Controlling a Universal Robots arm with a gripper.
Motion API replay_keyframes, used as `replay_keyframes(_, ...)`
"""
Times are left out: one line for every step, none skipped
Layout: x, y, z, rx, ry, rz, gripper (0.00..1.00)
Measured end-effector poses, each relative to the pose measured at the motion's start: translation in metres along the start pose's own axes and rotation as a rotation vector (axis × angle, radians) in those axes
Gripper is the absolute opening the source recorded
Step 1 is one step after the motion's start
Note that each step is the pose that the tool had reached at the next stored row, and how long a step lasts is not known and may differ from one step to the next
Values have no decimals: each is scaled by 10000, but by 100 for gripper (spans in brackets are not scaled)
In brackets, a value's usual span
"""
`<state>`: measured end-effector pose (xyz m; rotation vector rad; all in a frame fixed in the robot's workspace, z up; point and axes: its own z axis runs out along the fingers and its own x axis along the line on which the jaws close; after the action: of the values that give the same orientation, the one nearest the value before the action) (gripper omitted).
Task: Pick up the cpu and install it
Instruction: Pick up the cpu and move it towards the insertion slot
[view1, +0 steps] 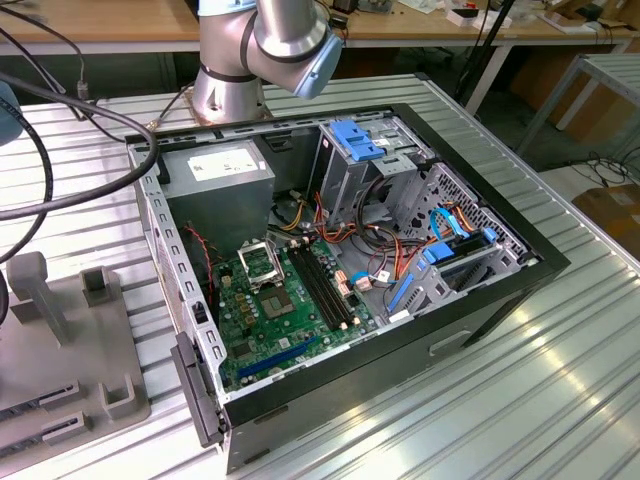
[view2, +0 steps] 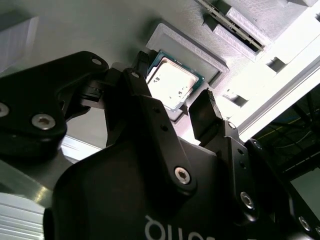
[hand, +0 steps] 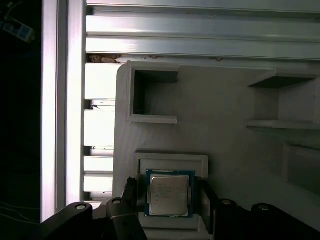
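**Q:** How is the gripper (hand: 168, 196) standing?

**A:** In both wrist views its jaws are standing apart, with one black finger (hand: 132, 190) lying at each of two opposite sides of the cpu (hand: 169, 186). Whether the pads are both clear of the chip's edges cannot be told.

**Q:** Where is the cpu lying?

**A:** It is lying flat between the fingers, pale metal face toward the cameras. It is sitting in a shallow square pocket of the grey fixture block (hand: 225, 115).

**Q:** What is lying beyond the tool?

**A:** The grey fixture block is resting on the ribbed metal table (view1: 500, 400), at the lower left of the exterior view. The open computer case (view1: 480, 310) is occupying the centre of that frame, close beside the block. On its floor the green motherboard (view1: 270, 325) is lying flat and carrying the black socket (view1: 258, 262) with its metal frame. The robot arm (view1: 270, 40) is rising at the top centre of the frame, just behind the case.
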<state>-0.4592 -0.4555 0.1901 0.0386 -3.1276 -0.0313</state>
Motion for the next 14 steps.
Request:
replay_keyframes(0, 0, 0, 0, -1, 0, 60)
replay_keyframes(0, 0, 0, 1, -1, 0, 60)
replay_keyframes(0, 0, 0, 1, 0, -1, 60)
replay_keyframes(0, 0, 0, 4, 0, 0, 60)
replay_keyframes(-1, 0, 1, 15, -1, 0, 60)
replay_keyframes(-1, 0, 1, 44, -2, 0, 60)
replay_keyframes(0, 0, 1, 99, 1, 1, 60)
replay_keyframes(-1, 0, 0, 133, 3, 1, 60)
replay_keyframes(-1, -1, 0, 136, 3, 0, 60)
replay_keyframes(-1, 0, 0, 137, 3, 0, 60)
replay_keyframes(-1, 0, 0, 138, 3, 1, 60)
replay_keyframes(0, 0, 0, 139, 4, 2, 60)
replay_keyframes(-1, 1, 1, 137, 3, 2, 60)
replay_keyframes(-2, 2, 1, 137, 2, 2, 60)
